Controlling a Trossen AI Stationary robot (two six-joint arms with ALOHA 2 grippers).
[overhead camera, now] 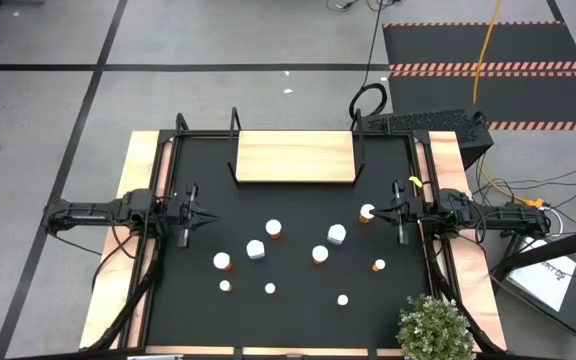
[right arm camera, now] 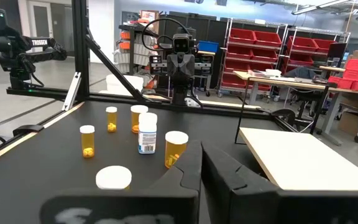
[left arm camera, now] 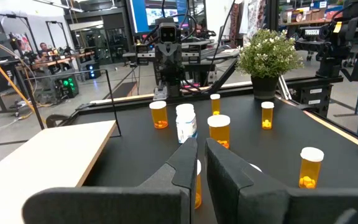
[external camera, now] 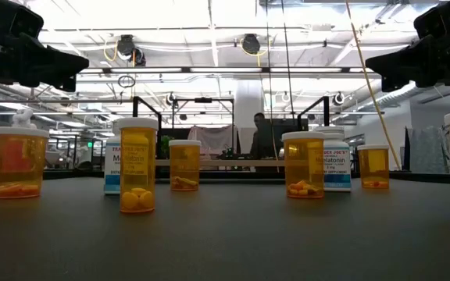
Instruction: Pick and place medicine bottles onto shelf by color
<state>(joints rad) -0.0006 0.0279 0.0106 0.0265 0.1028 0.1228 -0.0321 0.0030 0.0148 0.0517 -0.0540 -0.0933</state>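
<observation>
Shelf (overhead camera: pixel 294 157) space sits bare at the far edge of the black surface (overhead camera: pixel 298 315), with every medicine bottle still scattered nearer, so settle your colour zones first. Both arms wait at the sides. Right claw (overhead camera: pixel 392 210) is clenched empty just beside an orange bottle (overhead camera: pixel 367 213): open wide, approach level. Left claw (overhead camera: pixel 200 213) is likewise clenched.

High view: set overhead, aimed straight down at the table (overhead camera: pixel 298 300).
Low view: placed at tabletop height, close to bottles.
Wrist views: aimed inward; bottles are shared.
</observation>
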